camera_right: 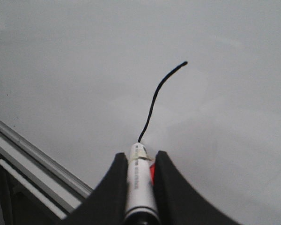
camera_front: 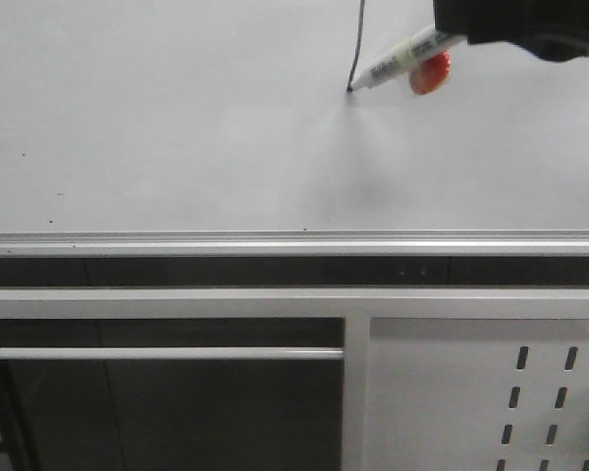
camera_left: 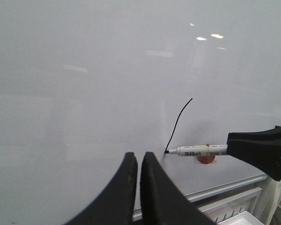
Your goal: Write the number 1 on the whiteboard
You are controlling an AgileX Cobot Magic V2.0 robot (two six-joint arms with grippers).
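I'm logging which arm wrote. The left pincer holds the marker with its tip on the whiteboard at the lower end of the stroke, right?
Not the left: the right pincer holds the marker, as the right wrist view shows. The left pincer is shut and empty. Its tip does touch the whiteboard at the stroke's lower end.

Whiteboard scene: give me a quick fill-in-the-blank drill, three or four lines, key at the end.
1. The marker is gripped by the ____ gripper.
2. The marker tip touches the lower end of the number 1 on the ____.
3. The left gripper holds nothing, and its jaws are ____.
4. Beside the marker shows a small round thing coloured ____.

Missing words: right; whiteboard; shut; red
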